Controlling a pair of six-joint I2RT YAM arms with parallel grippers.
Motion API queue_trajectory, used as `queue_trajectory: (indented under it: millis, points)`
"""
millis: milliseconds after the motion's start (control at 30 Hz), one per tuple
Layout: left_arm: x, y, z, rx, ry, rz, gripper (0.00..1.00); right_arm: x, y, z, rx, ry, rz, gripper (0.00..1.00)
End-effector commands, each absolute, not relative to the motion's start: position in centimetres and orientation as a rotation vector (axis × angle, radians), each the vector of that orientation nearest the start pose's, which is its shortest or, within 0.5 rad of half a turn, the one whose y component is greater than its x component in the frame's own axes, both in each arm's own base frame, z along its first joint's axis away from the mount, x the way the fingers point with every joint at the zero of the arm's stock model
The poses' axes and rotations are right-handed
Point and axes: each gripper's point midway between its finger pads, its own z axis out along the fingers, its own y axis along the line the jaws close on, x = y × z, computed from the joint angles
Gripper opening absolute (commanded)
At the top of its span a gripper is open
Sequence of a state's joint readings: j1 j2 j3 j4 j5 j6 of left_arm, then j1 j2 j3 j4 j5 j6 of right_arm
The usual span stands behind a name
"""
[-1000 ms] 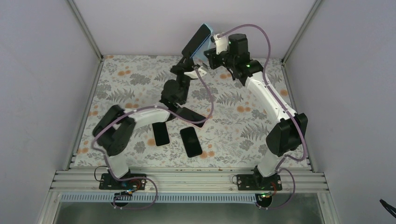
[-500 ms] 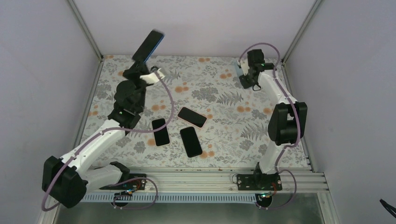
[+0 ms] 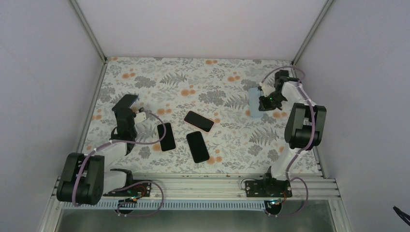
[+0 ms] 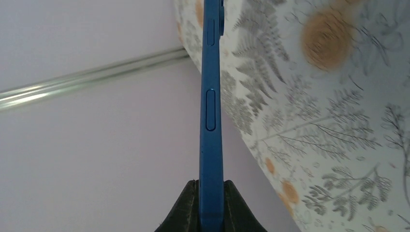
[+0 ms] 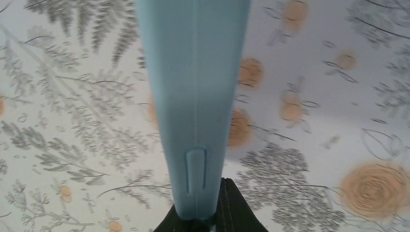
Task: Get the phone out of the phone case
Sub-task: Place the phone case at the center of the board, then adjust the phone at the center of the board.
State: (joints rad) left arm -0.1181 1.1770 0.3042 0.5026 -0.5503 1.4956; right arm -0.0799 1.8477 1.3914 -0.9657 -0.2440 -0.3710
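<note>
- Left hand (image 4: 211, 208) is clamped on one end of the blue phone (image 4: 211, 96), held edge-on over the left side of the floral surface (image 3: 212, 77).
- Right hand (image 5: 205, 217) pinches the pale blue phone case (image 5: 193, 72), well apart on the right.
- Phone looks stiff, slick-sided and breakable, so grip the flat faces. Case looks light and bendy, so hold its rim.
</note>
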Motion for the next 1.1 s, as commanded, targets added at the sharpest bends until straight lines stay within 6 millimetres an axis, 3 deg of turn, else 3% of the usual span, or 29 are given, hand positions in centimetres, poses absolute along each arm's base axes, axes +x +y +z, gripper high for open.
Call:
queue_trajectory:
  millis: [0, 133, 200, 300, 333, 367, 400, 467, 500, 567, 667, 833, 933, 1067]
  points:
    - [34.0, 6.8, 14.1, 1.147, 1.738, 1.485, 0.02, 37.9, -1.4, 6.3, -0.322, 2.887, 0.41, 0.04]
    - [33.5, 7.4, 11.1, 1.213, 1.811, 1.459, 0.02, 37.9, -5.1, 4.6, -0.194, 2.936, 0.397, 0.06]
    - [33.2, 7.5, 9.4, 1.261, 1.856, 1.428, 0.02, 37.8, -6.2, 3.8, -0.156, 2.959, 0.407, 0.18]
    - [32.6, 7.3, 7.4, 1.313, 1.92, 1.364, 0.06, 37.3, -7.9, 2.6, -0.135, 3.005, 0.348, 0.45]
    - [32.2, 7.2, 6.6, 1.34, 1.948, 1.337, 0.14, 37.2, -8.4, 2.3, -0.136, 3.018, 0.31, 0.51]
    - [31.5, 7.1, 5.5, 1.391, 1.992, 1.296, 0.31, 37.1, -9.0, 2.2, -0.139, 3.026, 0.264, 0.58]
    - [30.9, 6.7, 4.6, 1.423, 2.03, 1.228, 0.58, 37.0, -9.6, 2.3, -0.141, 3.028, 0.2, 0.65]
    - [29.7, 5.8, 3.4, 1.486, 2.11, 1.083, 0.81, 37.1, -11.3, 3.3, -0.149, 3.005, 0.033, 0.87]
    - [29.4, 5.3, 3.5, 1.493, 2.133, 1.011, 0.87, 37.3, -12.1, 4.2, -0.153, 2.982, -0.04, 0.94]
    - [28.9, 3.7, 4.4, 1.521, 2.167, 0.841, 0.99, 37.4, -13.1, 6.6, -0.185, 2.924, -0.172, 0.99]
    - [27.2, 0.5, 6.7, 1.576, 2.193, 0.525, 1.0, 37.2, -12.9, 10.6, -0.292, 2.824, -0.285, 1.0]
    - [26.0, -3.3, 14.0, 1.612, 2.146, 0.207, 1.0, 35.5, -9.7, 15.2, -0.49, 2.716, -0.356, 1.0]
    - [28.3, -5.5, 19.9, 1.518, 2.073, 0.081, 1.0, 34.7, -5.7, 16.3, -0.631, 2.662, -0.313, 1.0]
    - [34.3, -8.2, 26.7, 1.229, 1.978, -0.051, 1.0, 33.7, 2.4, 17.0, -0.821, 2.559, -0.121, 1.0]
